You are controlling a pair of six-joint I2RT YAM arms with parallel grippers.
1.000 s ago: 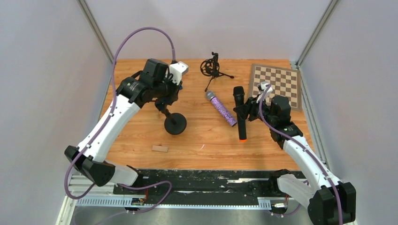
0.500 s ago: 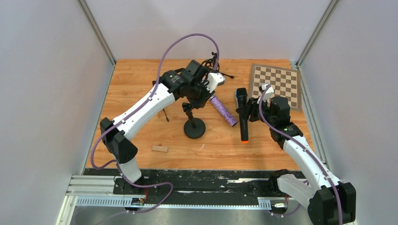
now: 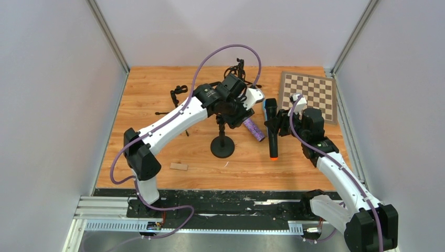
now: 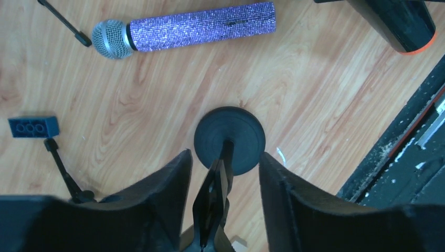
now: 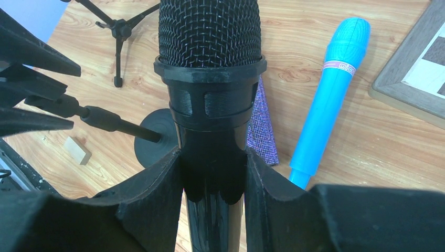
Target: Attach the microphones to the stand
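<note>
**Black microphone gripped on the right, stand between parted fingers on the left**

The black microphone (image 3: 271,131) sits right of centre, its mesh head pointing far and its orange end near. The overhead view gives that lie. The right wrist view gives the grip: the right hand (image 5: 214,157) is closed on it, both fingers (image 5: 157,199) pressed to the glossy barrel just below the collar under the head.

The purple glitter microphone (image 4: 202,26) lies flat on the surface (image 3: 157,105) just left of the black one. From overhead its head is hidden under the left arm. The left wrist view shows it whole, with a silver mesh head and a sparkling barrel.

The light blue microphone (image 5: 325,100) is clear only in the right wrist view, lying between the purple one and the chessboard (image 5: 420,58).

The stand (image 3: 222,147) is upright at centre, a thin post on a round black base. The left hand (image 4: 224,156) is over its top. Looking down the post, the left wrist view shows the fingers parted either side of the clip, with a gap on each side.

A small tripod (image 3: 237,73) stands at the far edge. A blue brick (image 4: 32,126) shows only in the left wrist view. A wooden block (image 3: 178,166) lies near left.
</note>
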